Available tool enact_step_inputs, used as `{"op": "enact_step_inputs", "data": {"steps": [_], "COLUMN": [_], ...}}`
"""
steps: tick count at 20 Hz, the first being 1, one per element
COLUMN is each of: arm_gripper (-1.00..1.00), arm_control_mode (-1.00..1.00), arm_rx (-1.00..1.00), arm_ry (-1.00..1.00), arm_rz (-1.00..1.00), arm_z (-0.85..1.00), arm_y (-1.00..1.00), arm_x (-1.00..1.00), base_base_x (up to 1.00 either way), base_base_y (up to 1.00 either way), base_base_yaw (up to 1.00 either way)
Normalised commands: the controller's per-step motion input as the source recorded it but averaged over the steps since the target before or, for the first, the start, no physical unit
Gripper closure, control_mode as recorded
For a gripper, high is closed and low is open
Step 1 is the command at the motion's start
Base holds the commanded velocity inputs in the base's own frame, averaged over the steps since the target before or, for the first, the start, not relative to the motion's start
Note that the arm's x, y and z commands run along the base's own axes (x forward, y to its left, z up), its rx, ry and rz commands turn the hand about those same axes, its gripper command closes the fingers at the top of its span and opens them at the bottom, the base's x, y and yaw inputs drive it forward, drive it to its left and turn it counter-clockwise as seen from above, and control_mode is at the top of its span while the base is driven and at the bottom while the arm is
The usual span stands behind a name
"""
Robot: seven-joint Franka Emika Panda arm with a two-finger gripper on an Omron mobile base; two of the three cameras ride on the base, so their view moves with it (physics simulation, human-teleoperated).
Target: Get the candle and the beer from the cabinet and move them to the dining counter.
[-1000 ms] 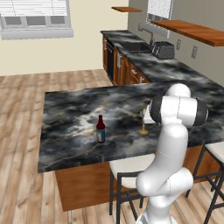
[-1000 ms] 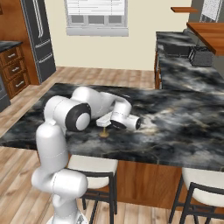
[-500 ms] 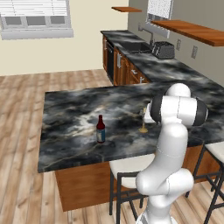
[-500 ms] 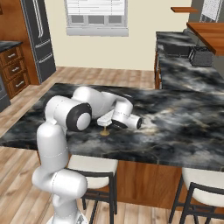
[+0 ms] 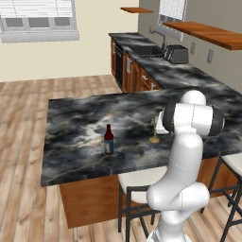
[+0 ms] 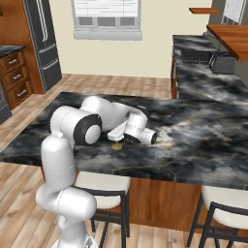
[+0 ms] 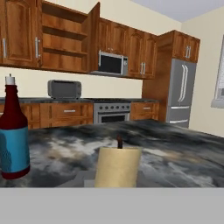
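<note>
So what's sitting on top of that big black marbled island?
On the black-and-grey marbled island stand a dark brown bottle with a blue label and a cream candle in a brass holder. The white arm covers the candle's right side.

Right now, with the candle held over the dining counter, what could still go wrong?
1. The end effector is shut on the candle, whose brass base looks at or near the dining counter; an early or tilted release could tip it.
2. The beer stands nearby; a wide retreat swing might knock it.
</note>
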Motion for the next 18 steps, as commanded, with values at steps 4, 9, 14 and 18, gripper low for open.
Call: {"op": "enact_step_inputs", "data": {"steps": [4,9,14,18], "arm_gripper": [-1.0,-1.0,-1.0,-1.0], "arm_control_mode": [-1.0,-1.0,-1.0,-1.0], "arm_rx": [0.0,0.0,0.0,0.0], "arm_ry": [0.0,0.0,0.0,0.0], "arm_rz": [0.0,0.0,0.0,0.0], "arm_z": [0.0,0.0,0.0,0.0], "arm_y": [0.0,0.0,0.0,0.0], "arm_x": [0.0,0.0,0.0,0.0], "base_base_x": [0.0,0.0,0.0,0.0], "base_base_y": [0.0,0.0,0.0,0.0], "base_base_yaw": [0.0,0.0,0.0,0.0]}}
